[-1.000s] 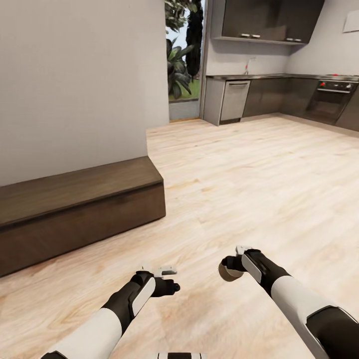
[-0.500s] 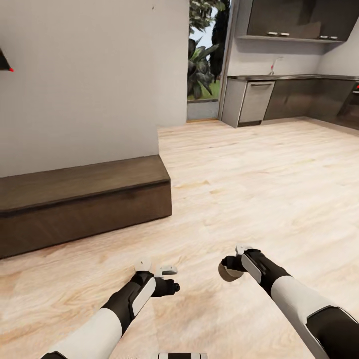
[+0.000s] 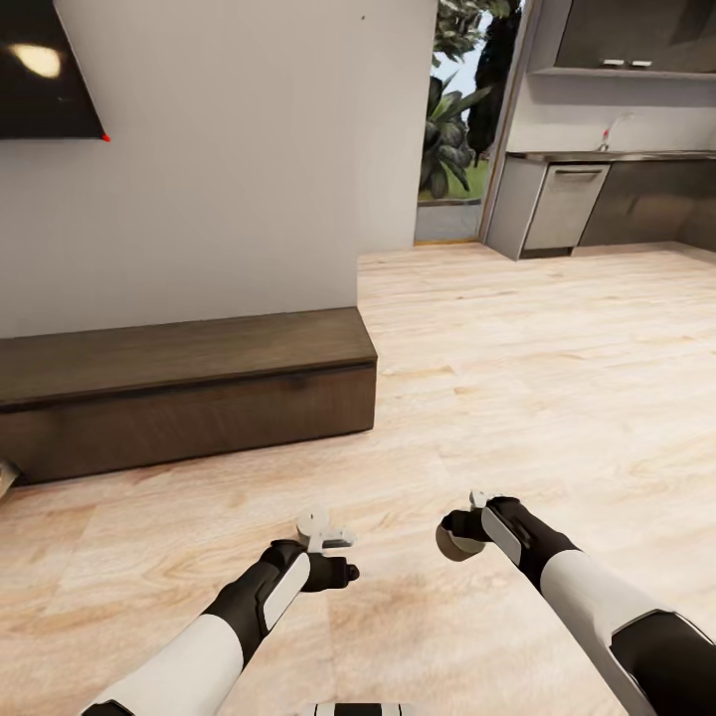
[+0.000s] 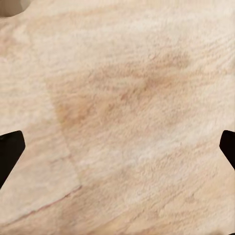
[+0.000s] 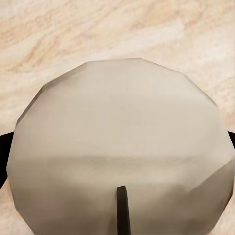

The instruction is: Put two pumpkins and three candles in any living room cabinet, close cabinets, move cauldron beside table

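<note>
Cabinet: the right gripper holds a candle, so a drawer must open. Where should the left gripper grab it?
Likely the top edge of the cabinet front, from the room side with the open left gripper: the front is flat and handleless, with a dark gap under the top.

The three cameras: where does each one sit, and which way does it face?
Head view: on the head, looking forward and down at the long low dark-brown wooden cabinet; both arms show.
Left wrist view: over the pale wooden floor; dark fingertips at the edges.
Right wrist view: close on a squat grey-beige candle.
Shared: head view also shows floor and candle in the right gripper.
</note>
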